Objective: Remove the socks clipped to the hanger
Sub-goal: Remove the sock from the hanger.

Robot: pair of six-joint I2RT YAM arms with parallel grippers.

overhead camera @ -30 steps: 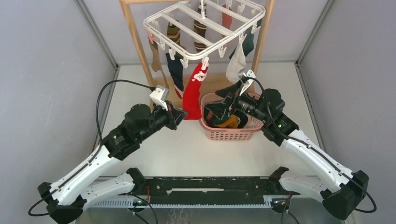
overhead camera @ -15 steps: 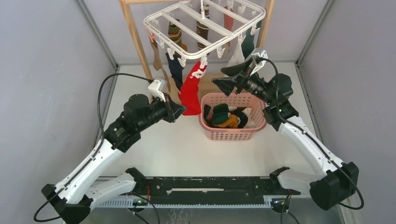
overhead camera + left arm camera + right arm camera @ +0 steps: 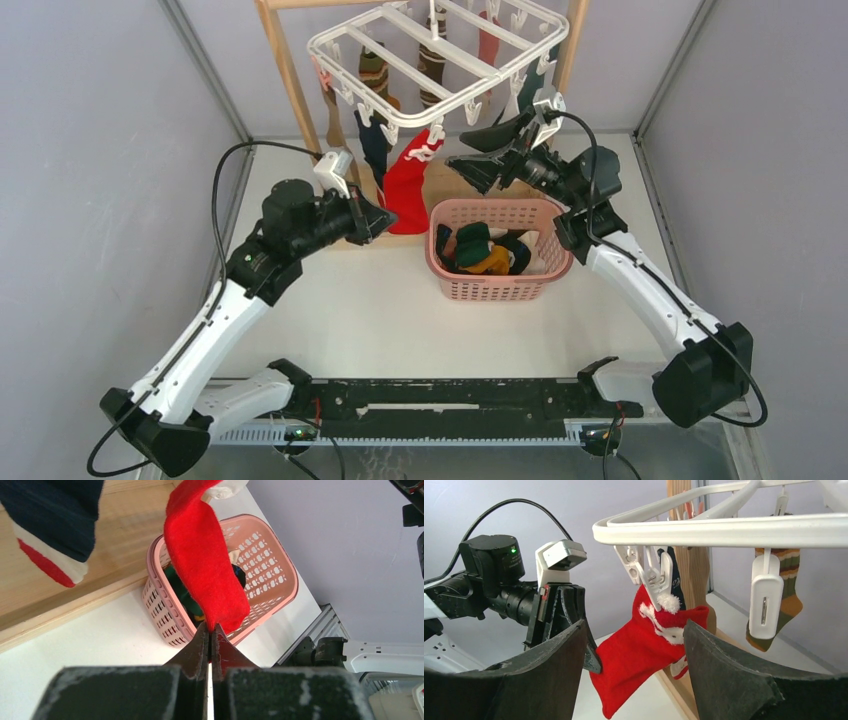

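Observation:
The white hanger [image 3: 440, 62] hangs from a wooden stand with several socks clipped round its rim. A red sock [image 3: 405, 190] with white trim hangs from a front clip [image 3: 659, 575]; it also shows in the left wrist view [image 3: 205, 560] and the right wrist view [image 3: 649, 645]. My left gripper [image 3: 385, 222] is shut on the red sock's lower end [image 3: 211, 627]. My right gripper [image 3: 465, 165] is open and empty, raised beside the clip, its jaws framing the red sock [image 3: 634, 670]. A navy sock [image 3: 55, 525] hangs to the left, a striped sock [image 3: 791, 595] to the right.
A pink basket [image 3: 497, 287] on the table holds several dropped socks, below and between the grippers; it also shows in the left wrist view [image 3: 165, 610]. The wooden stand's post [image 3: 300, 100] and base board [image 3: 75, 580] stand behind. Grey walls close both sides.
My right gripper rose from over the basket to the hanger's front clip and stays open. My left gripper, shut on the red sock, moved a little back and up.

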